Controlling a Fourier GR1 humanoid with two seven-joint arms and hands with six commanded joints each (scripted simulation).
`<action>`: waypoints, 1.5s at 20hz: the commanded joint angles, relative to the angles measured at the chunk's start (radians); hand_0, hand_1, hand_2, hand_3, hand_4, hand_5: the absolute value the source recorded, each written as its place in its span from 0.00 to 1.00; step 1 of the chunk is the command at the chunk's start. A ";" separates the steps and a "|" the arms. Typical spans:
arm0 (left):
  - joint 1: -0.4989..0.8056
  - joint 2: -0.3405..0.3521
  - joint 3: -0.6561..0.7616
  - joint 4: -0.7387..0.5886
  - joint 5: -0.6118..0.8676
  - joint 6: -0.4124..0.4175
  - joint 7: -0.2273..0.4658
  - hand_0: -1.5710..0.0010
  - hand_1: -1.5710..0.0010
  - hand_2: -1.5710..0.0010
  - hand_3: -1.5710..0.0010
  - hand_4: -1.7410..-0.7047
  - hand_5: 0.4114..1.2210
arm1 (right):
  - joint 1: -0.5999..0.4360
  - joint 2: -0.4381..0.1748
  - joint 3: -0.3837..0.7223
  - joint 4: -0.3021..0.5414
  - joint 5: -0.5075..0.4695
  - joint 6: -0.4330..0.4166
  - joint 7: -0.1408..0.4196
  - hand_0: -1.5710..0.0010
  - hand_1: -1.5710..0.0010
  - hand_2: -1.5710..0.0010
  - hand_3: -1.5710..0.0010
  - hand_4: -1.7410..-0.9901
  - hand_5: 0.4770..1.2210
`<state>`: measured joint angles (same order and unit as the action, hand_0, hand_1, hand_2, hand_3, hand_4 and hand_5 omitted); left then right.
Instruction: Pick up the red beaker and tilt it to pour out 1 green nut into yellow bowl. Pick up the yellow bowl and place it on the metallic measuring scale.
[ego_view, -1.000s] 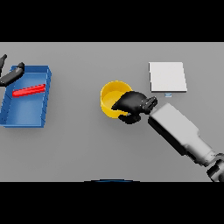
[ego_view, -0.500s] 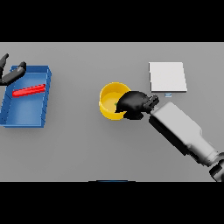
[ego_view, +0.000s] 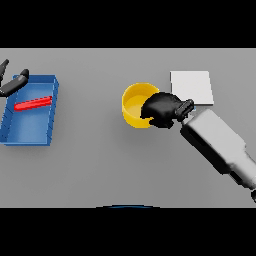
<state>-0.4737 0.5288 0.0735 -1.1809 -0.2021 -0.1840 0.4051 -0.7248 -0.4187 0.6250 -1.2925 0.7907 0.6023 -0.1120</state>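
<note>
Head view: near the middle of the frame, a round, smooth yellow bowl (ego_view: 134, 104) is held just above the flat grey table (ego_view: 110, 165), and the right hand (ego_view: 162, 109), dark and matte at the end of a blocky white and grey arm, has its fingers curled over the bowl's right rim, gripping it. Just right of the bowl, in the upper right, lies a pale square scale (ego_view: 192, 87) with a flat top. At the left edge, a rectangular blue tray (ego_view: 46, 117) holds a long, thin red object (ego_view: 33, 103), and the left hand (ego_view: 12, 84) shows at the tray's upper left corner with its fingers straight.
</note>
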 joint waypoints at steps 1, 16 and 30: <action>-0.004 -0.001 0.004 -0.001 0.010 -0.007 0.010 1.00 1.00 1.00 1.00 0.92 0.36 | 0.006 -0.010 -0.005 -0.015 0.002 -0.001 0.012 0.01 0.01 0.08 0.24 0.00 1.00; 0.017 -0.012 0.012 -0.058 0.034 -0.001 0.077 1.00 1.00 1.00 1.00 0.86 0.42 | -0.062 -0.141 -0.149 0.186 0.015 -0.182 -0.018 0.00 0.00 0.01 0.26 0.00 1.00; 0.023 -0.010 0.007 -0.088 0.029 0.003 0.141 1.00 1.00 1.00 1.00 0.85 0.49 | -0.136 -0.093 -0.200 0.587 0.024 -0.342 -0.097 0.00 0.00 0.12 0.13 0.00 1.00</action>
<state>-0.4511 0.5189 0.0802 -1.2695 -0.1732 -0.1809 0.5460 -0.8610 -0.5123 0.4247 -0.7049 0.8145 0.2604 -0.2093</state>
